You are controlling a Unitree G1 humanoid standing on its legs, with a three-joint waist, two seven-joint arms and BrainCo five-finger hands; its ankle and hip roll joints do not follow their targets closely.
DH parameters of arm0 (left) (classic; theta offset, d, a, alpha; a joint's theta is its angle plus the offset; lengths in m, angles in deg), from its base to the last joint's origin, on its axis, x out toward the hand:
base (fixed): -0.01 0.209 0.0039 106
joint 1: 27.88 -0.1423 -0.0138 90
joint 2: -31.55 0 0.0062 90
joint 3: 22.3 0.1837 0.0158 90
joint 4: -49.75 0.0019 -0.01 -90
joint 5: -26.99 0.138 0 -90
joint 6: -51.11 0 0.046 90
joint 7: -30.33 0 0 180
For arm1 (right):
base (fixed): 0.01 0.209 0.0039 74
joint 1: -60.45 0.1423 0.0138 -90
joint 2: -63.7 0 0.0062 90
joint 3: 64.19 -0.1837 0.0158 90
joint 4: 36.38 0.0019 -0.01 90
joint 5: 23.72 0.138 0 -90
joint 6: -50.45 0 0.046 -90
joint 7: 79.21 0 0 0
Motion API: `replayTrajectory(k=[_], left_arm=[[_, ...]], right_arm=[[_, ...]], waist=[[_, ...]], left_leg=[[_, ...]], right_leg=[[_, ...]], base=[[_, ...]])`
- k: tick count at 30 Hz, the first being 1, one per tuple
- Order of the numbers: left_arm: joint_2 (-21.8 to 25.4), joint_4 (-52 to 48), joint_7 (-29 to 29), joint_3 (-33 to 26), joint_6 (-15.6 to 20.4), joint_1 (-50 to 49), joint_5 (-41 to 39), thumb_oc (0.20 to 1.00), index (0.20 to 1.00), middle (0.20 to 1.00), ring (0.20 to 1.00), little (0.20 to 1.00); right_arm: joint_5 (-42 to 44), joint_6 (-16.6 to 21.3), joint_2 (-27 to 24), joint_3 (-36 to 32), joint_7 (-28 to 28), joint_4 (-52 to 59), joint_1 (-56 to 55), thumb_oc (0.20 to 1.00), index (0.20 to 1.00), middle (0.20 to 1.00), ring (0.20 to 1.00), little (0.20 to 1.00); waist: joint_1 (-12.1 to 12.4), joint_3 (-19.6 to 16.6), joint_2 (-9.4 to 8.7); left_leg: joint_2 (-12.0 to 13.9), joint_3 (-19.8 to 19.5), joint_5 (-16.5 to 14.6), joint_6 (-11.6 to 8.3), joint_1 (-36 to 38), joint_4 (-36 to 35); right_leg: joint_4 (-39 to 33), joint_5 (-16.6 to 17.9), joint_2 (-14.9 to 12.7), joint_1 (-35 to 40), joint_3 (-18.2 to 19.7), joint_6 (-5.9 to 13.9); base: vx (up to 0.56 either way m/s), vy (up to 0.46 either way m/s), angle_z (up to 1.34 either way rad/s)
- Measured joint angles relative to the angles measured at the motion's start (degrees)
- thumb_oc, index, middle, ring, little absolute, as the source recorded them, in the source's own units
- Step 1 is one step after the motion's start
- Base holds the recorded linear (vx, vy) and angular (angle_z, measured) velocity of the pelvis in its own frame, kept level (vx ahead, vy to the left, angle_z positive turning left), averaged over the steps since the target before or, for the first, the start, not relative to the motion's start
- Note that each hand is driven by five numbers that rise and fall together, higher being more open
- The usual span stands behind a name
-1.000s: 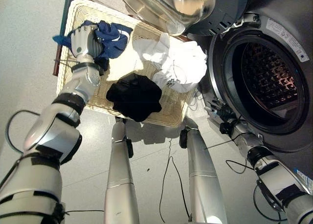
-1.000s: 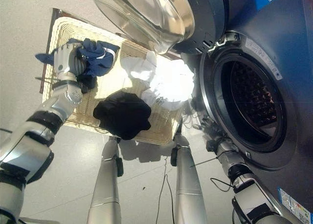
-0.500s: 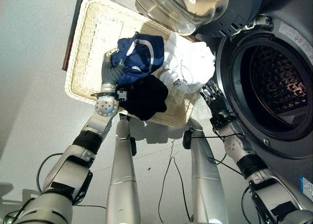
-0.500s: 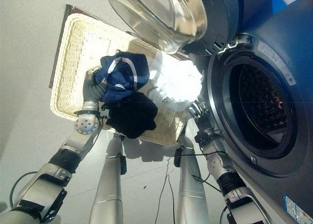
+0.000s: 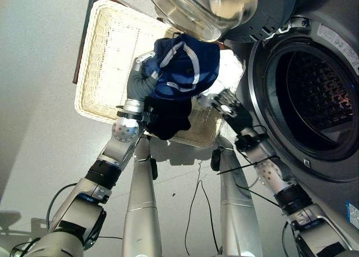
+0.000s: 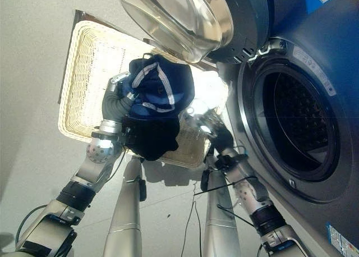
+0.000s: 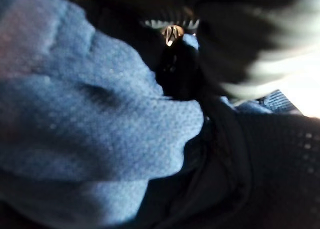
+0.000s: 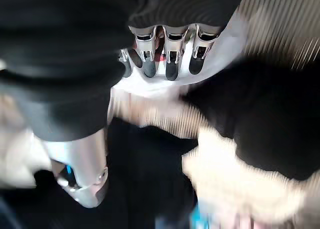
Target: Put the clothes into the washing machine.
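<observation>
My left hand (image 5: 141,82) is shut on a dark blue garment with white stripes (image 5: 188,63), held up over the right part of the wicker basket (image 5: 109,55); the blue cloth (image 7: 100,124) shows close up in the left wrist view. Under it a black garment (image 5: 168,116) lies in the basket, and a white garment (image 5: 231,67) shows partly behind the blue one. My right hand (image 5: 227,108) is at the basket's right edge by the white garment, with its fingers (image 8: 167,54) straight and holding nothing. The washing machine's drum (image 5: 314,94) stands open at the right.
The machine's round glass door (image 5: 207,7) is swung open above the basket's far right corner. The basket sits on a low dark stand over a grey floor (image 5: 33,100), with free floor to its left.
My left hand has carried the blue garment up and to the right, towards the machine. My right hand has moved left from the drum's rim to the basket's right edge.
</observation>
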Motion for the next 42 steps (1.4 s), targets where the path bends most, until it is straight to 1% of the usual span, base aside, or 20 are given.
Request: replayTrajectory(k=[3, 6, 8, 9, 10, 11, 12, 13, 15, 16, 19, 22, 24, 27, 30, 34, 40, 42], left_arm=[[0.1, -2.1, 0.2, 0.0, 0.2, 0.0, 2.8, 0.2, 0.2, 0.2, 0.2, 0.2], [0.6, -2.2, -0.1, -0.3, 0.3, -0.2, 4.1, 0.2, 0.2, 0.2, 0.2, 0.2], [0.6, -2.2, -0.4, -0.3, 0.3, -0.2, 4.2, 0.2, 0.2, 0.2, 0.2, 0.2], [0.2, -2.3, -0.8, -0.2, 0.3, -0.1, 4.2, 0.2, 0.2, 0.2, 0.2, 0.2], [0.2, -2.3, -0.8, -0.2, 0.3, -0.1, 4.2, 0.2, 0.2, 0.2, 0.2, 0.2], [-0.3, -2.4, -1.4, -0.2, 0.3, -0.1, 4.3, 0.2, 0.2, 0.2, 0.2, 0.2], [-0.4, -2.5, -1.7, -0.1, 0.3, -0.2, 4.3, 0.2, 0.2, 0.2, 0.2, 0.2], [-1.1, -3.4, -2.4, -0.3, 0.3, -0.7, 4.7, 0.2, 0.2, 0.2, 0.2, 0.2], [-1.8, -5.9, -2.9, -0.7, 0.3, -1.8, 6.7, 0.2, 0.2, 0.2, 0.2, 0.2], [-2.0, -6.2, -2.9, -0.7, 0.3, -1.9, 7.3, 0.2, 0.2, 0.2, 0.2, 0.2], [-1.9, -6.8, -2.9, -0.8, 0.3, -2.0, 8.5, 0.2, 0.2, 0.2, 0.2, 0.2], [-1.2, -7.1, -2.6, -0.8, 0.3, -2.3, 8.7, 0.2, 0.2, 0.2, 0.2, 0.2], [-0.4, -7.1, -2.6, -0.8, 0.2, -2.3, 8.9, 0.2, 0.2, 0.2, 0.2, 0.2], [0.5, -7.1, -2.6, -0.9, 0.2, -2.4, 9.9, 0.2, 0.2, 0.2, 0.2, 0.2], [0.5, -7.2, -2.2, -0.8, 0.2, -2.5, 9.9, 0.2, 0.2, 0.2, 0.2, 0.2], [0.5, -7.2, -1.4, -0.8, 0.2, -2.4, 9.8, 0.2, 0.2, 0.2, 0.2, 0.2], [0.3, -7.8, 1.9, -0.4, 0.2, -2.4, 9.6, 0.2, 0.2, 0.2, 0.2, 0.2], [0.2, -8.2, 3.5, -0.1, 0.0, -2.2, 8.0, 0.2, 0.2, 0.2, 0.2, 0.2]], right_arm=[[-1.5, -0.2, 0.5, 1.0, -0.3, 0.4, 2.6, 1.0, 1.0, 1.0, 1.0, 1.0], [-4.5, 1.2, 0.5, 0.8, -2.7, 0.4, 2.7, 1.0, 1.0, 1.0, 1.0, 1.0], [-8.2, 3.5, 0.5, 0.8, -6.7, 0.4, 2.9, 1.0, 1.0, 1.0, 1.0, 1.0], [-11.9, 5.5, 0.7, 0.2, -9.9, 0.5, 3.0, 1.0, 1.0, 1.0, 1.0, 1.0], [-11.9, 5.5, 0.7, 0.2, -9.9, 0.5, 3.0, 1.0, 1.0, 1.0, 1.0, 1.0], [-16.8, 7.2, 0.8, -0.8, -14.1, 1.0, 2.9, 1.0, 1.0, 1.0, 1.0, 1.0], [-18.8, 7.8, 0.9, -1.1, -16.2, 1.7, 2.7, 1.0, 1.0, 1.0, 1.0, 1.0], [-23.7, 7.9, 1.0, -2.3, -21.0, 3.8, 2.2, 1.0, 1.0, 1.0, 1.0, 1.0], [-27.6, 8.4, 1.2, -3.6, -24.1, 7.3, 1.0, 1.0, 1.0, 1.0, 1.0, 1.0], [-27.8, 8.4, 1.3, -3.4, -24.2, 8.1, 0.9, 1.0, 1.0, 1.0, 1.0, 1.0], [-27.4, 8.4, 1.1, -2.8, -22.3, 9.0, 1.0, 1.0, 1.0, 1.0, 1.0, 1.0], [-21.6, 7.8, 0.8, -1.7, -16.2, 9.0, 1.0, 1.0, 1.0, 1.0, 1.0, 1.0], [-17.1, 6.8, 0.6, -0.7, -12.3, 9.0, 1.0, 1.0, 1.0, 1.0, 1.0, 1.0], [-12.8, 5.0, 0.3, -0.2, -8.2, 9.0, 1.1, 1.0, 1.0, 1.0, 1.0, 1.0], [-10.0, 3.2, -0.7, 0.8, -5.3, 9.4, 1.4, 1.0, 1.0, 1.0, 1.0, 1.0], [-8.4, 1.0, -1.4, 1.8, -2.7, 10.6, 1.4, 1.0, 1.0, 1.0, 1.0, 1.0], [-7.1, -1.0, -1.2, 3.1, -2.5, 10.7, 1.6, 1.0, 1.0, 1.0, 1.0, 1.0], [-6.6, -1.5, -1.2, 3.7, -2.4, 10.7, 1.9, 1.0, 1.0, 1.0, 1.0, 1.0]], waist=[[0.8, 0.0, 0.03], [1.6, 0.0, 0.02], [1.5, 0.0, 0.03], [1.3, 0.0, 0.03], [1.3, 0.0, 0.03], [1.3, 0.0, 0.03], [1.2, 0.0, 0.03], [1.2, 0.0, 0.04], [1.1, 0.0, 0.05], [1.2, 0.0, 0.05], [1.2, 0.0, 0.06], [1.3, 0.0, 0.06], [1.4, 0.0, 0.06], [1.4, 0.0, 0.06], [1.4, 0.0, 0.06], [1.4, 0.0, 0.06], [1.4, 0.0, 0.06], [1.4, 0.0, 0.06]], left_leg=[[-0.4, 0.0, 0.0, 0.02, 0.1, 0.0], [-0.4, -0.2, 0.0, 0.0, 0.1, 0.1], [-0.6, -0.2, 0.0, 0.01, 0.1, 0.1], [-0.7, -0.2, 0.0, 0.03, 0.1, 0.1], [-0.7, -0.2, 0.0, 0.03, 0.1, 0.1], [-0.7, -0.1, 0.0, 0.04, 0.2, 0.2], [-0.7, -0.1, 0.0, 0.06, 0.2, 0.2], [-0.7, 0.0, -0.1, 0.3, 0.2, 0.2], [-0.8, 0.2, -0.1, 0.3, 0.3, 0.1], [-0.8, 0.2, -0.1, 0.29, 0.3, 0.1], [-0.8, 0.2, -0.1, 0.28, 0.3, 0.1], [-0.8, 0.2, 0.0, 0.05, 0.3, 0.1], [-0.8, 0.2, 0.0, 0.04, 0.4, 0.1], [-0.8, 0.2, 0.0, 0.03, 0.4, 0.1], [-0.8, 0.2, 0.0, 0.04, 0.5, 0.1], [-0.8, 0.2, 0.0, 0.03, 0.5, 0.1], [-0.8, 0.2, 0.1, 0.03, 0.5, 0.1], [-0.8, 0.2, 0.1, 0.03, 0.5, 0.2]], right_leg=[[0.3, -0.1, -0.3, 0.0, 0.1, 0.08], [0.4, -0.1, -0.4, 0.1, 0.1, 0.01], [0.5, -0.1, -0.5, 0.1, 0.2, 0.05], [0.5, -0.1, -0.6, 0.1, 0.2, 0.07], [0.5, -0.1, -0.6, 0.1, 0.2, 0.07], [0.6, -0.1, -0.6, 0.1, 0.2, 0.08], [0.6, -0.1, -0.6, 0.1, 0.2, 0.08], [0.4, -0.1, -0.6, 0.1, 0.4, 0.09], [0.4, -0.1, -0.6, 0.1, 0.8, 0.22], [0.4, -0.1, -0.6, 0.1, 0.8, 0.24], [0.4, -0.1, -0.6, 0.1, 0.8, 0.24], [0.4, -0.1, -0.6, 0.1, 0.8, 0.24], [0.5, -0.1, -0.6, 0.1, 0.8, 0.24], [0.6, -0.1, -0.6, 0.1, 0.8, 0.23], [0.6, -0.1, -0.6, 0.2, 0.8, 0.23], [0.6, -0.1, -0.6, 0.2, 0.8, 0.23], [0.5, -0.1, -0.6, 0.2, 0.8, 0.22], [0.6, -0.1, -0.6, 0.2, 0.8, 0.22]], base=[[0.0, 0.016, 0.04], [0.0, 0.003, 0.01], [0.0, 0.0, 0.0], [0.0, 0.0, 0.0], [0.0, 0.0, 0.0], [-0.01, 0.042, -0.01], [0.0, 0.069, -0.01], [0.0, 0.057, -0.01], [0.0, 0.018, -0.01], [0.0, 0.0, 0.0], [0.0, 0.0, 0.0], [0.0, 0.0, 0.0], [0.0, -0.016, 0.0], [0.0, -0.011, 0.0], [0.0, -0.027, 0.0], [0.0, -0.019, 0.0], [0.0, 0.0, 0.0], [0.0, 0.0, 0.0]])
